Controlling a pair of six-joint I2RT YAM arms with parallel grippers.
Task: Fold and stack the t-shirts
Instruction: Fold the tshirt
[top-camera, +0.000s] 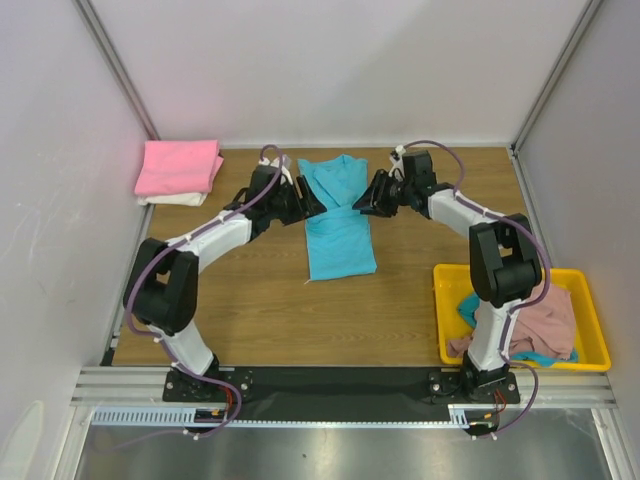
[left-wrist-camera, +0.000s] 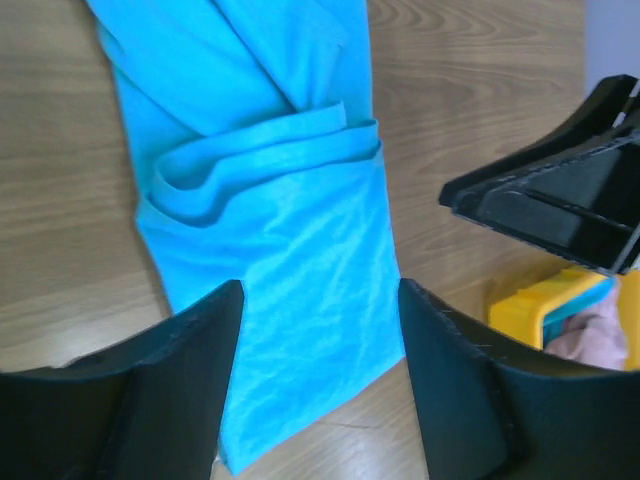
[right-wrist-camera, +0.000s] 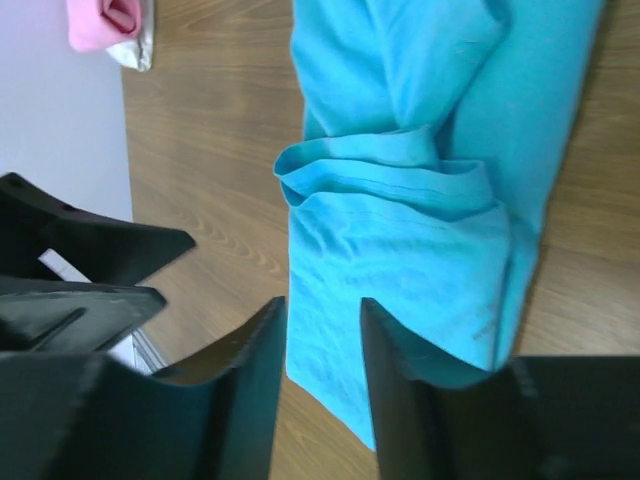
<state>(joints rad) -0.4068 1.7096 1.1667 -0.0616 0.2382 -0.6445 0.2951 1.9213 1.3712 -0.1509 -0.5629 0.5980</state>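
Observation:
A blue t-shirt (top-camera: 338, 220) lies on the wooden table, folded into a narrow strip with a sleeve band bunched across its middle. My left gripper (top-camera: 308, 203) hovers at the shirt's left edge, jaws wide open and empty; in the left wrist view (left-wrist-camera: 320, 330) the shirt (left-wrist-camera: 280, 230) lies below the gap. My right gripper (top-camera: 368, 200) is at the shirt's right edge, open with a narrower gap and empty; in the right wrist view (right-wrist-camera: 322, 340) the shirt (right-wrist-camera: 420, 200) lies beyond the fingers. A folded pink shirt (top-camera: 180, 165) sits on a cream one at the back left.
A yellow bin (top-camera: 590, 320) at the right front holds pink and teal clothes. White walls close in the table on the left, back and right. The right gripper shows in the left wrist view (left-wrist-camera: 560, 200), and the left gripper in the right wrist view (right-wrist-camera: 80, 270).

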